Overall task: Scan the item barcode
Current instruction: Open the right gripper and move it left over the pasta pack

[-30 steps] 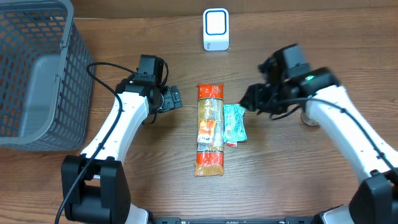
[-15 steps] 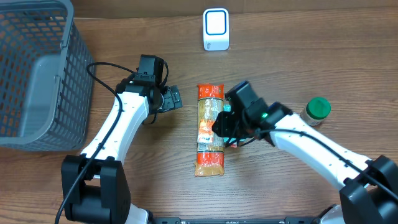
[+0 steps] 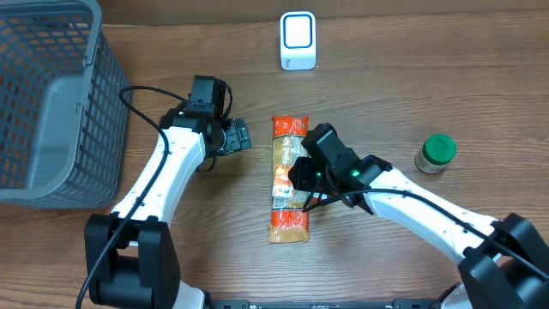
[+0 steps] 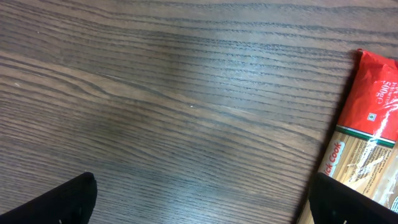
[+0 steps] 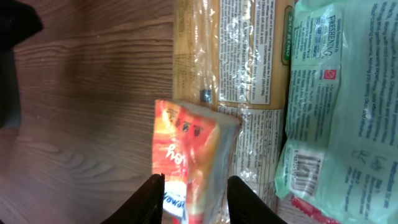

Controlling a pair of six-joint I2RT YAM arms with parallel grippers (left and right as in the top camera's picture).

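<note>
Right tool around glossy orange sachet

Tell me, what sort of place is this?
Probably a mock shop checkout: a white barcode scanner, a grey plastic basket and packaged groceries such as a pasta packet sit on a wooden table.

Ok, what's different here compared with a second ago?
The right gripper swung left from beside the green-lidded jar to over the pasta pack and closed onto the orange sachet lying there. The left gripper, open, and the pack stayed put.
</note>
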